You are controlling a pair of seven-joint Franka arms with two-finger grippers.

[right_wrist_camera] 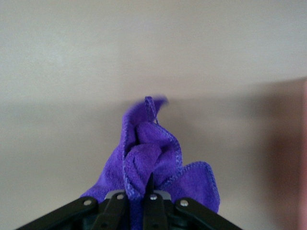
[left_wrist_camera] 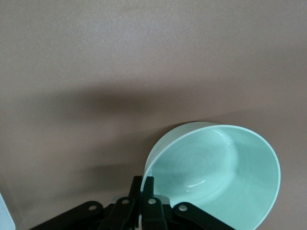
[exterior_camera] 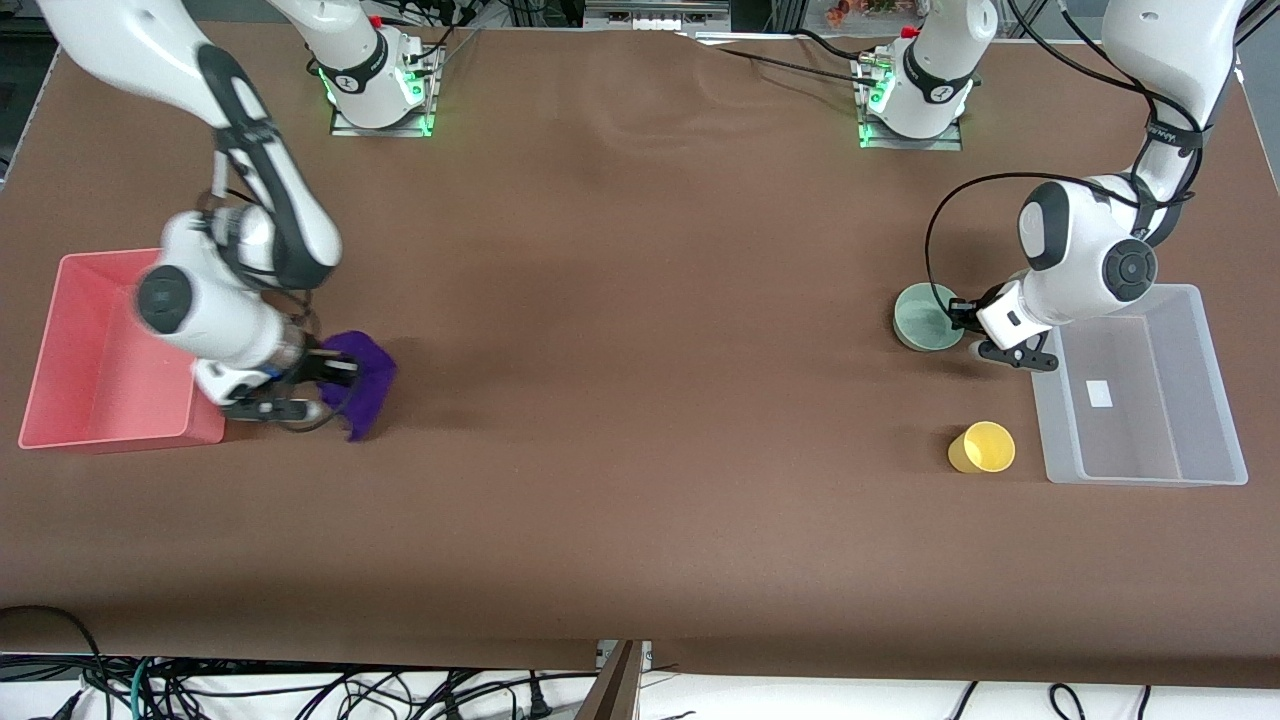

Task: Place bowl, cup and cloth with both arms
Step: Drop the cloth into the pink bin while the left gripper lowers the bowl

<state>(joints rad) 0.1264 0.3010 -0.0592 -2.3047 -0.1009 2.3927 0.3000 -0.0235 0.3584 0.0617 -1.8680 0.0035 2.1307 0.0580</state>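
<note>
We see the left end effector [left_wrist_camera: 142, 199] clenched on the rim of the small round pale mint-green bowl [exterior_camera: 926, 317], which it holds tilted just above the brown tabletop [exterior_camera: 640, 400], beside the clear plastic bin [exterior_camera: 1200, 330]. The small bright yellow plastic cup [exterior_camera: 983, 447] stands on the tabletop nearer to the front camera, close to that bin. The right end effector [right_wrist_camera: 148, 189] grips the deep purple fabric cloth [exterior_camera: 362, 380], which hangs bunched from it over the tabletop just beside the pink rectangular bin [exterior_camera: 70, 350].
</note>
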